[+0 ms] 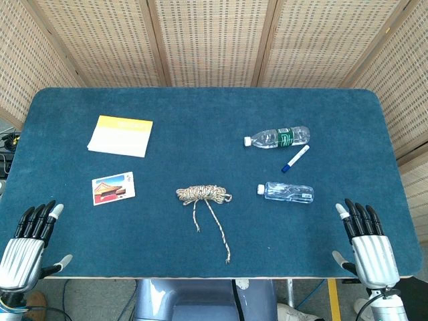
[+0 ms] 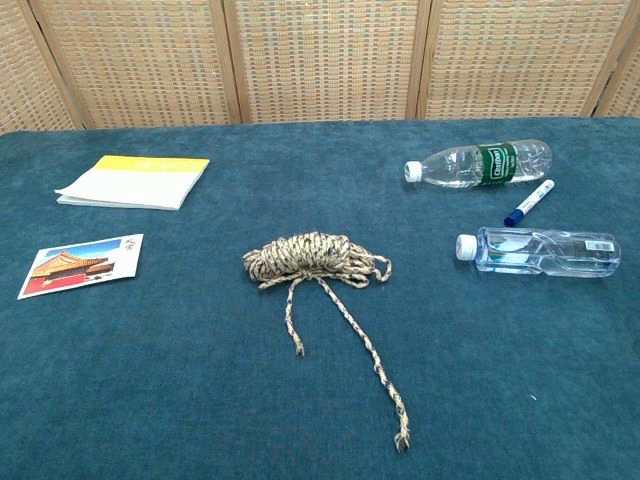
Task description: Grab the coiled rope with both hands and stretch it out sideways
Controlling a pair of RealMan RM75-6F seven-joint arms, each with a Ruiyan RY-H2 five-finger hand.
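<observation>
A coiled beige-and-brown rope (image 1: 202, 194) (image 2: 309, 255) lies in the middle of the blue table, with two loose ends trailing toward the front edge. My left hand (image 1: 28, 242) hovers at the front left corner, fingers apart and holding nothing, far left of the rope. At the front right corner my right hand (image 1: 364, 239) hovers the same way, fingers spread and empty, far right of the rope. Neither hand shows in the chest view.
A yellow-edged booklet (image 1: 121, 135) and a postcard (image 1: 113, 188) lie left of the rope. Right of it are a green-labelled bottle (image 1: 277, 137), a clear bottle (image 1: 286, 192) and a blue-capped marker (image 1: 295, 158). Woven screens stand behind the table (image 1: 200, 114).
</observation>
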